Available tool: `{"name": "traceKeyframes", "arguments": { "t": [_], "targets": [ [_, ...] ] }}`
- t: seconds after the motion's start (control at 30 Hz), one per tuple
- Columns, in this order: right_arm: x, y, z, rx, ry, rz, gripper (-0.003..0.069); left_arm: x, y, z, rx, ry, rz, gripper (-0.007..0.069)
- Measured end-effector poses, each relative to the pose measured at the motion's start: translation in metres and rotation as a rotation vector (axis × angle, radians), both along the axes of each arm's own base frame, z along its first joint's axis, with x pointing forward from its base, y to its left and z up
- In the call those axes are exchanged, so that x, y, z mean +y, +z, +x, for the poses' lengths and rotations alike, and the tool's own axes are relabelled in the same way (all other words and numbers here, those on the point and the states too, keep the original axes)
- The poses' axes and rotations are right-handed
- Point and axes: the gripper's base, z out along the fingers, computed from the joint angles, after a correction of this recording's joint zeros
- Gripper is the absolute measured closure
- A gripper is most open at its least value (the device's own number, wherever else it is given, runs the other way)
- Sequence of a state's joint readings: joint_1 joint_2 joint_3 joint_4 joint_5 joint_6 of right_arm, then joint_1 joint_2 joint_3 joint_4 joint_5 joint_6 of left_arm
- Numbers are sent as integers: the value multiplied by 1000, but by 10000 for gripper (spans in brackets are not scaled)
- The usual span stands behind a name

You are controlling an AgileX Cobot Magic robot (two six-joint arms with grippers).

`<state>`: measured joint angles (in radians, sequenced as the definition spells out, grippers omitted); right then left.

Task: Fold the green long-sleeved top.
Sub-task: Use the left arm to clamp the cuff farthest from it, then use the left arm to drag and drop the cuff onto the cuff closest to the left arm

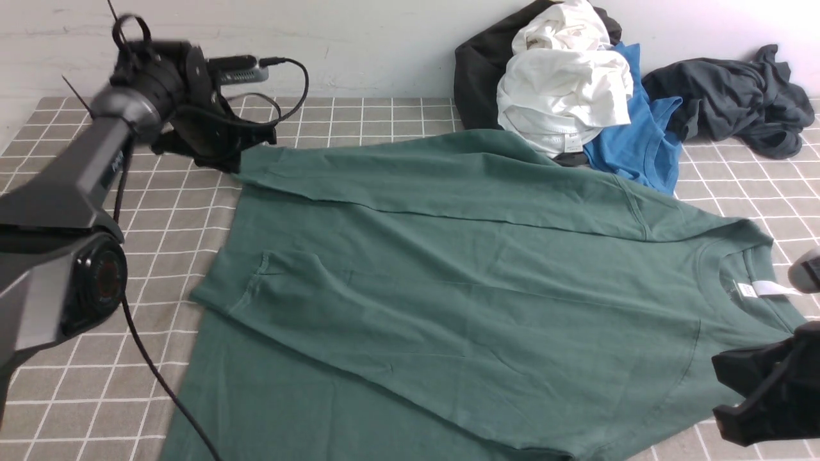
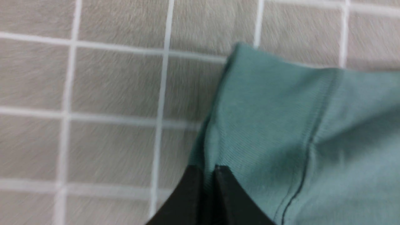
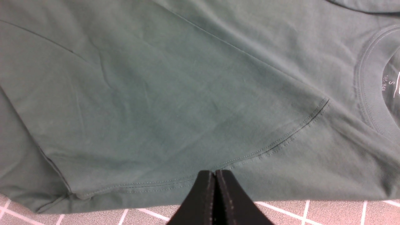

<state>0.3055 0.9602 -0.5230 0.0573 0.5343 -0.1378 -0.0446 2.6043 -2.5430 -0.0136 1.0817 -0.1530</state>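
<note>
green long-sleeved top (image 1: 448, 269) lies spread on the checked cloth (image 1: 160, 230), collar at 3 o'clock. left gripper (image 2: 207, 170), at 10 o'clock, pinches a sleeve cuff; right gripper (image 3: 214, 172), at 4 o'clock, jaws together.

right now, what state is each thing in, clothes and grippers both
green long-sleeved top: spread flat, sleeves laid across its body
left gripper: shut on a far corner of the top
right gripper: shut, holding nothing, at the top's near edge
white garment: crumpled on the pile
blue shirt: crumpled, partly under the white one
dark grey garment: crumpled heap
</note>
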Motion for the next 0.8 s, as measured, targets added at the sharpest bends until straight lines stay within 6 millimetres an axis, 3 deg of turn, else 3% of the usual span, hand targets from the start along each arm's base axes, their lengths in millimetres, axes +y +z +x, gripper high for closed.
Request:
{"name": "traceKeyframes", "arguments": {
  "t": [0.03,0.1,0.13,0.2,0.23,0.3,0.33,0.4,0.57,0.7,0.8],
  "targets": [
    [0,0,0,0,1,-1,669,-1,29,-11,28,-44,25,612],
    [0,0,0,-2,1,0,669,-1,68,-25,1,-86,41,612],
    [0,0,0,-2,1,0,669,-1,74,-26,-10,-86,41,612],
    [0,1,0,-5,0,2,669,-4,110,-48,-24,-127,40,612],
    [0,1,0,-6,-1,6,669,-6,113,-60,9,-140,40,612],
    [0,1,0,-5,-4,13,669,-12,108,-87,105,-164,44,612],
    [0,1,0,-5,-3,13,669,-13,110,-91,108,-166,44,612],
    [1,1,0,-3,-7,23,669,-21,75,-127,292,-195,63,612],
    [1,2,0,-13,-11,34,669,-19,22,-172,460,-176,117,598],
    [2,2,0,-11,-14,43,669,-12,17,-181,484,-179,179,533],
    [2,2,0,-6,-18,53,669,-12,27,-187,482,-194,207,386]
  ]
}}
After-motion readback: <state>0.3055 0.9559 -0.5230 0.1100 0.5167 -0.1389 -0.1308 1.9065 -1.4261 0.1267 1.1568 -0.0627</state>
